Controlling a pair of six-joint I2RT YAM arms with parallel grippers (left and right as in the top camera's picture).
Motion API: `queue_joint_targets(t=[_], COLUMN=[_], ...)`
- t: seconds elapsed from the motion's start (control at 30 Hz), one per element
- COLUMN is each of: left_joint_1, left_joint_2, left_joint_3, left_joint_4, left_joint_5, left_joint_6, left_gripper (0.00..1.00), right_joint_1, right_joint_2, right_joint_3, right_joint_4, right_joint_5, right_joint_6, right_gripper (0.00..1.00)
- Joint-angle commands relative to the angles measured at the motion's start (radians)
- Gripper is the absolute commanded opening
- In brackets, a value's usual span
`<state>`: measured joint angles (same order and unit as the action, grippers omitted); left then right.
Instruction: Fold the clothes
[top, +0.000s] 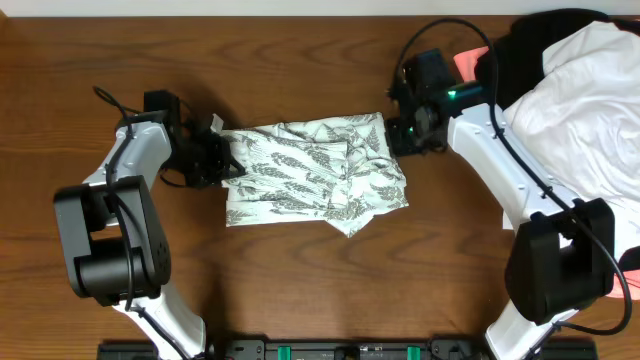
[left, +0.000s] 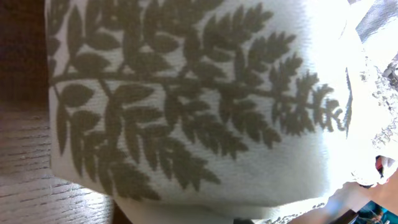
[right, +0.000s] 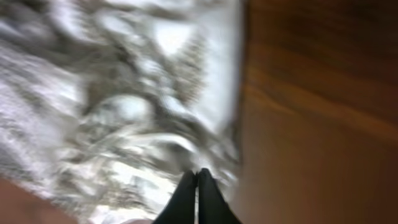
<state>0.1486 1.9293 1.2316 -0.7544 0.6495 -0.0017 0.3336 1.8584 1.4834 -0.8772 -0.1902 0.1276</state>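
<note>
The clothes (top: 310, 170), a thin white garment printed with grey-green fern leaves, lie crumpled and partly folded on the middle of the table. My left gripper (top: 218, 152) is at the garment's left edge. In the left wrist view the fern print (left: 186, 93) fills the frame and hides the fingers, and the gripper is shut on the cloth. My right gripper (top: 398, 135) is at the garment's upper right corner. The right wrist view is blurred. There its black fingers (right: 198, 173) are pressed together over the garment's edge (right: 112, 93), and no cloth shows between them.
A pile at the back right holds a plain white garment (top: 590, 110), a black one (top: 530, 50) and a coral-pink one (top: 468, 62), close behind the right arm. Bare brown wood table (top: 300, 60) surrounds the fern garment.
</note>
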Motion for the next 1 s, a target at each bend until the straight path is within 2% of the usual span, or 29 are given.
queue_joint_targets(t=[0.0, 0.2, 0.37, 0.67, 0.97], left_joint_1=[0.006, 0.022, 0.03, 0.03, 0.03], left_joint_2=[-0.028, -0.032, -0.036, -0.036, -0.064], left_joint_3=[-0.003, -0.003, -0.003, -0.003, -0.003], left_joint_4=[-0.004, -0.011, -0.013, -0.014, -0.086], left_joint_5=[-0.011, -0.011, -0.011, -0.011, -0.01], left_joint_6=[0.009, 0.009, 0.009, 0.009, 0.005], left_gripper=[0.06, 0.06, 0.06, 0.06, 0.06], right_joint_1=[0.037, 0.141, 0.181, 0.255, 0.292], right_joint_2=[0.001, 0.018, 0.078, 0.256, 0.377], right_joint_3=[-0.007, -0.007, -0.007, -0.007, -0.007], right_joint_4=[0.04, 0.14, 0.201, 0.343, 0.383], right_joint_5=[-0.23, -0.232, -0.23, -0.394, -0.269], right_joint_6=[-0.063, -0.053, 0.012, 0.045, 0.173], right_gripper=[0.01, 0.01, 0.01, 0.01, 0.01])
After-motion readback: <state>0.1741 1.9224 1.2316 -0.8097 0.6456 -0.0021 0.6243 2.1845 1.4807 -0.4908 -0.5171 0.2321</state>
